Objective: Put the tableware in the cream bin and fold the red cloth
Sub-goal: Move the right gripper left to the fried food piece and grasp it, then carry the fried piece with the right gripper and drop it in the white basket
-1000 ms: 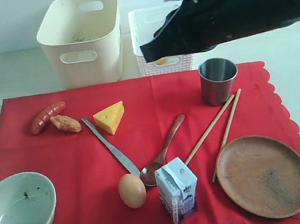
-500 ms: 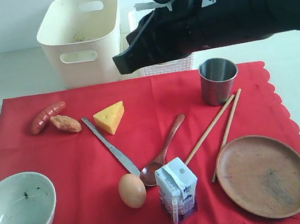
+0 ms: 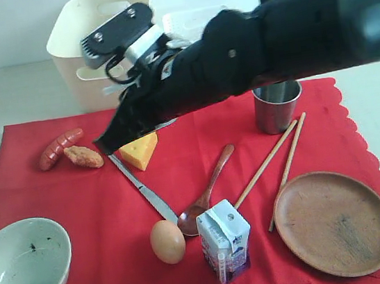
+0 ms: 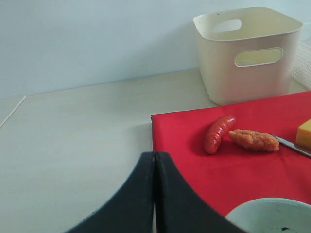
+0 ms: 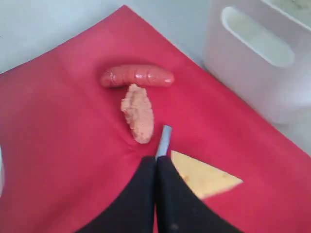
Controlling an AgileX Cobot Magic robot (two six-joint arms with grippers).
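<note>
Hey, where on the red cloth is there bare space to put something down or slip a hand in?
Largest bare patch of red cloth: between bowl, sausage and knife. A smaller one right of the chopsticks, between cup and plate. Crowded: egg, spoon and carton sit close together.

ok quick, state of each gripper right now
left gripper: shut, holding nothing
right gripper: shut, holding nothing, tip near the silver table knife
</note>
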